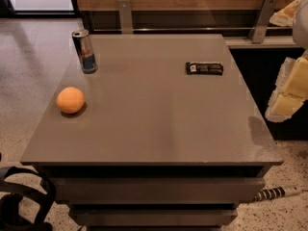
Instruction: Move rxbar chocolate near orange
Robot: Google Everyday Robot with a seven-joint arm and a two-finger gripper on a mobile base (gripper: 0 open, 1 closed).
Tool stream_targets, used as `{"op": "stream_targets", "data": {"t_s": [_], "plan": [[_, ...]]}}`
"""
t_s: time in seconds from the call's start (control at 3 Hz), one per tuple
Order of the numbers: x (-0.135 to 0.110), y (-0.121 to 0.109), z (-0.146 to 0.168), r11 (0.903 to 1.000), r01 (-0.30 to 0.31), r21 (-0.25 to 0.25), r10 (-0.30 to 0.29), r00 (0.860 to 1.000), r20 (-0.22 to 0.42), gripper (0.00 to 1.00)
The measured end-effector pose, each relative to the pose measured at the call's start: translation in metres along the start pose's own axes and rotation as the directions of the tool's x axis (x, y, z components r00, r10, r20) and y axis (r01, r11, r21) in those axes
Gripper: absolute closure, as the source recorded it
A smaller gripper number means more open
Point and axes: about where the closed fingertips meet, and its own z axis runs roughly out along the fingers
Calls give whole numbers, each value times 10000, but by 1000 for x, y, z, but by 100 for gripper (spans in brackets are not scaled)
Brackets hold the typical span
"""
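Note:
The rxbar chocolate (204, 68) is a flat black wrapper bar with a small white label at its left end. It lies on the grey table top (154, 124) toward the far right. The orange (70, 100) is round and matte and sits near the table's left edge, far from the bar. My gripper (288, 93) is cream and yellow and hangs at the right edge of the view. It is off the table's right side, to the right of the bar and nearer the front, and it holds nothing that I can see.
A silver-and-blue can (85, 51) stands upright at the far left corner, behind the orange. A wooden wall with metal brackets (262, 18) runs behind the table. A striped cable (276, 192) lies on the floor at lower right. A black strap (24, 196) is at lower left.

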Motion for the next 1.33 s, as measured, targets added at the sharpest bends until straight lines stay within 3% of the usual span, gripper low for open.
{"op": "stream_targets", "data": {"t_s": [0.33, 0.67, 1.33], "plan": [[-1, -1, -1, 10000, 17, 34, -17, 10000, 20, 0], [2, -20, 2, 9998, -45, 186, 38, 9993, 362, 0], [22, -88, 33, 9966, -646, 502, 553, 9843, 1677, 0]]}}
